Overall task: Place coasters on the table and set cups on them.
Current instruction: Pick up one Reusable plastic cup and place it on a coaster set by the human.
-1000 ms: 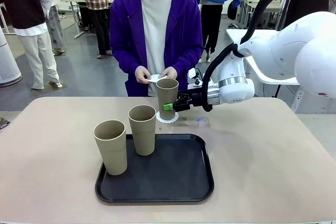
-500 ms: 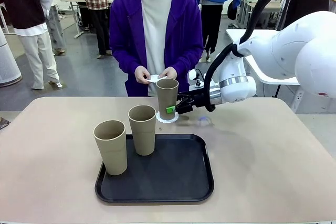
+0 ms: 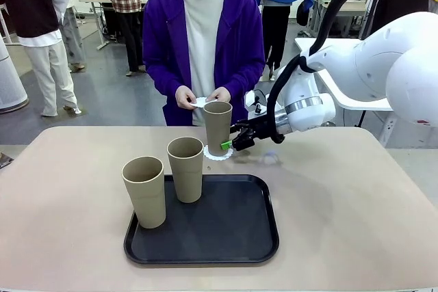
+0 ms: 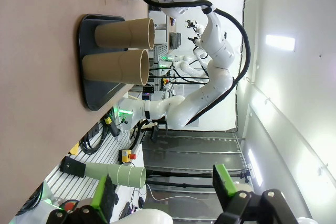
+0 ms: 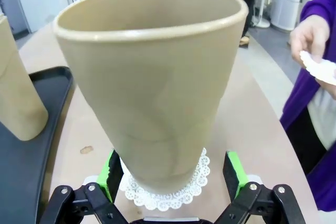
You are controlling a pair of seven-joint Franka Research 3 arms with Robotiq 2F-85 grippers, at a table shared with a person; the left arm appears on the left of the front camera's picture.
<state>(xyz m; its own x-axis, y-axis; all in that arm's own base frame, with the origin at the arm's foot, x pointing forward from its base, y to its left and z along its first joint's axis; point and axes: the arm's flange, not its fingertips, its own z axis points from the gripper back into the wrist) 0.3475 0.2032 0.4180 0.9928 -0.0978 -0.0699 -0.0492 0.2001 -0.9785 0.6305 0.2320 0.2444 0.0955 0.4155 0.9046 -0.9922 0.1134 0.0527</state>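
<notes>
- The step in hand is judged to be letting go of the far cup (image 3: 217, 128). It stands upright on a lacy coaster (image 3: 217, 154) on the worktop (image 3: 342, 203), just beyond the far edge of the black tray (image 3: 239, 237).
- The right claw (image 3: 228, 145) is released: its jaws are spread to either side of the cup's base and nothing is gripped.
- For a clean finish, the claw should be drawn straight back to the right and kept level, so that no pad drags the cup wall or catches the paper lace.
- Two more cups stand on the tray: a near-left cup (image 3: 144, 191) and a middle cup (image 3: 186, 169).
- In the right wrist view the base of the far cup (image 5: 152, 93) is seen seated on the coaster (image 5: 178, 196), with lace showing around its near side. One pad is close beside the cup and the other well clear, which cannot be judged from the front.
- A person's hand (image 5: 310, 35) holds a further coaster (image 5: 320, 69) at the far side.
- In the left wrist view the left claw (image 4: 164, 192) is released and empty, well apart from the tray.
</notes>
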